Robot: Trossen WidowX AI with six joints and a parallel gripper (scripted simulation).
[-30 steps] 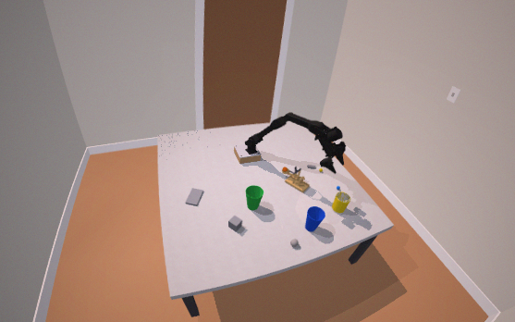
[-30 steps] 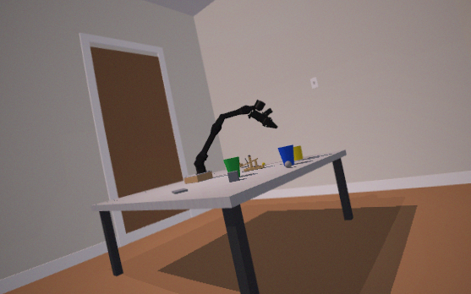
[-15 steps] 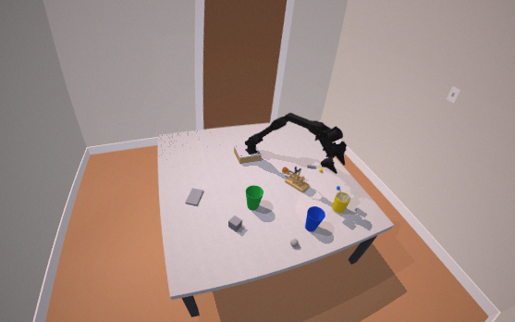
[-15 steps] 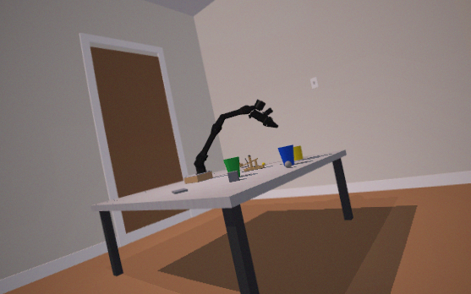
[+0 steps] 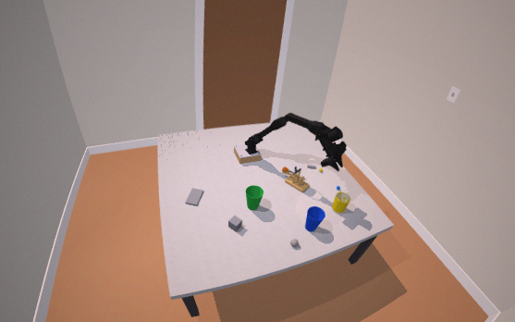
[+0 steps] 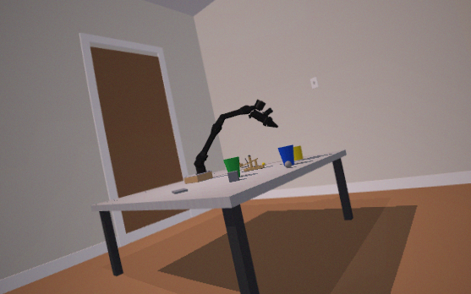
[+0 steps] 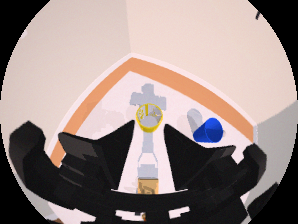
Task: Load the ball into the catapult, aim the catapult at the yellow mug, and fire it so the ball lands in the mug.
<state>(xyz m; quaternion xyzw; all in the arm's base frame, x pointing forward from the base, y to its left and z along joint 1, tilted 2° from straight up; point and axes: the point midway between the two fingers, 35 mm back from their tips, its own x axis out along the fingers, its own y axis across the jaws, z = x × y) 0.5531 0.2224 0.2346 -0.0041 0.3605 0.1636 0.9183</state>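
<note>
The small orange ball (image 5: 285, 169) (image 7: 143, 217) sits at the back end of the tan wooden catapult (image 5: 298, 183) (image 6: 254, 168) (image 7: 148, 186). The black gripper (image 5: 332, 165) (image 6: 277, 126) (image 7: 149, 124) is partly open, holding nothing. The ball looks light and rolly; pinch its middle softly.

A tapered green cup (image 5: 253, 198) (image 6: 232, 166) stands near a small grey cube (image 5: 235, 223) (image 6: 233, 176), well apart from a tapered blue cup (image 5: 314, 219) (image 6: 286, 155) (image 7: 209, 131).
</note>
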